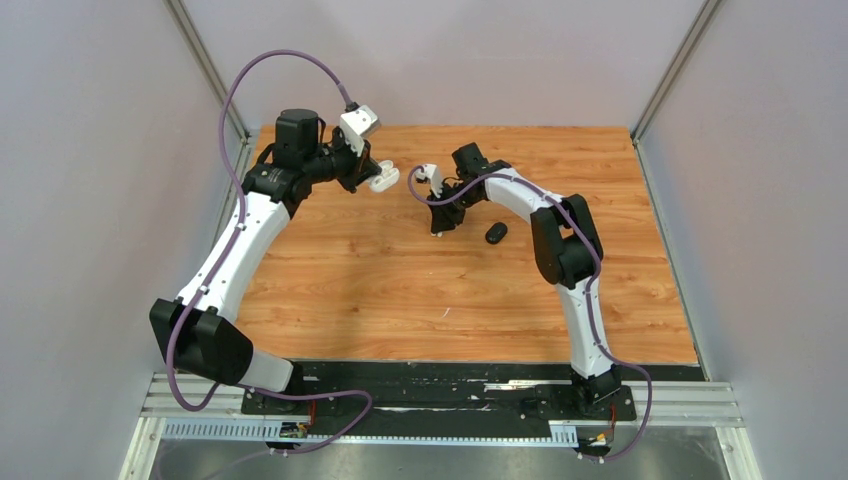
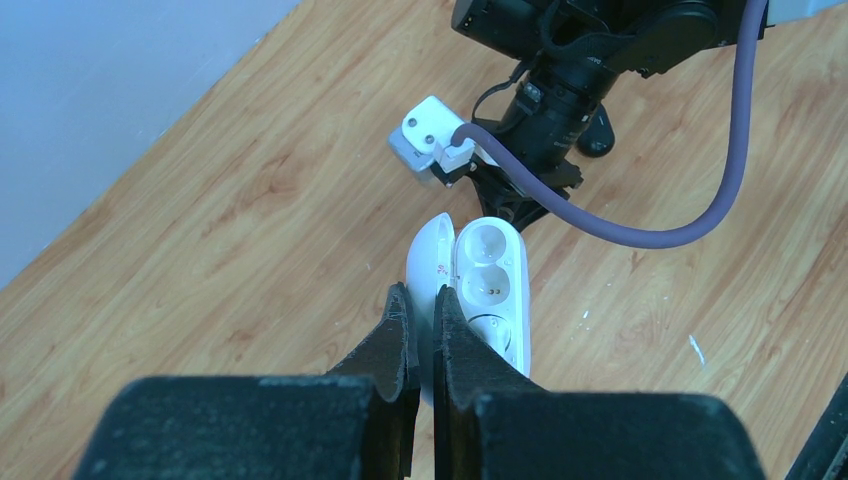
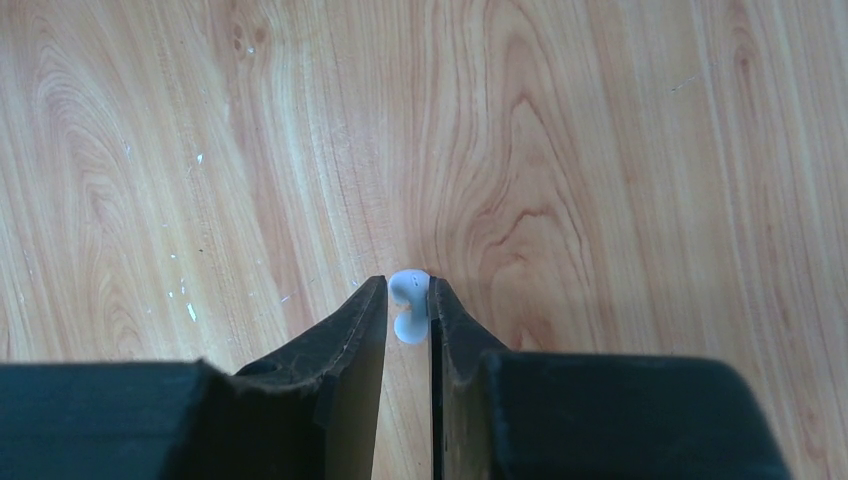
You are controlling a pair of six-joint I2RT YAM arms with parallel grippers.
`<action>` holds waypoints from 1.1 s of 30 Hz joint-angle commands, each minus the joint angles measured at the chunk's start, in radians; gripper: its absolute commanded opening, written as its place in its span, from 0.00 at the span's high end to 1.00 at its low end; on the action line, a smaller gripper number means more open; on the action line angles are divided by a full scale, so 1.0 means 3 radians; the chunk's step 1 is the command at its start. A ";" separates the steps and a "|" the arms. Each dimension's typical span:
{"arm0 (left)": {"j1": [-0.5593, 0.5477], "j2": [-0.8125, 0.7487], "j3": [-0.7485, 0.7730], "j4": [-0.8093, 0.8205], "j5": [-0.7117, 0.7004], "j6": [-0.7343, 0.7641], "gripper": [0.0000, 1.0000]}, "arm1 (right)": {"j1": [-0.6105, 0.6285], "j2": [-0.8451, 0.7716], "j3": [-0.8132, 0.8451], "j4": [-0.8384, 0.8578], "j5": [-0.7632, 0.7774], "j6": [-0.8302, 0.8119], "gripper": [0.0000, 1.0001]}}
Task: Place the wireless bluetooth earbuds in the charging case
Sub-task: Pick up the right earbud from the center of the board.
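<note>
My left gripper (image 2: pixel 421 295) is shut on the lid of an open white charging case (image 2: pixel 492 280) and holds it above the table; the sockets that show look empty. In the top view this case (image 1: pixel 384 181) sits at the left gripper (image 1: pixel 368 174) near the table's back middle. My right gripper (image 3: pixel 408 285) is closing on one tiny white earbud (image 3: pixel 408 303), between the fingertips above the wood. In the top view the right gripper (image 1: pixel 438 226) points down, a little right of the white case. The other earbuds are out of view.
A black oval case (image 1: pixel 496 233) lies on the wooden table (image 1: pixel 400 290) just right of the right gripper; it also shows in the left wrist view (image 2: pixel 598 140) behind the right arm (image 2: pixel 560 100). Grey walls stand close around the table's back and sides.
</note>
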State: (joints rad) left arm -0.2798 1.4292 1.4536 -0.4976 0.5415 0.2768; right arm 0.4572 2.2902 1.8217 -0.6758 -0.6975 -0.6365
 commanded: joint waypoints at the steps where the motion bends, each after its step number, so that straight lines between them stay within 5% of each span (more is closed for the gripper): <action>1: 0.0012 0.0005 0.0006 0.0110 0.0067 -0.0057 1.00 | -0.0005 0.0040 0.0055 0.0023 -0.0072 0.0002 0.80; 16: 0.0012 0.0046 0.0041 0.0114 0.0088 -0.0053 1.00 | -0.0010 0.0046 0.0079 -0.0034 0.0024 -0.0103 0.84; 22: 0.0012 0.0085 0.0071 0.0091 0.0115 -0.0031 1.00 | -0.0017 -0.0015 0.0081 -0.0136 -0.0091 -0.0275 1.00; 33: 0.0012 0.0277 0.0181 0.0074 0.0296 0.0258 1.00 | -0.0164 -0.1354 -0.0164 -0.0299 -0.0514 -0.0935 1.00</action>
State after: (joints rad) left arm -0.2798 1.4956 1.4574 -0.4984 0.5774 0.2996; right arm 0.4347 2.1342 1.7485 -0.7506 -0.7368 -0.7990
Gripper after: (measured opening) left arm 0.030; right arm 0.011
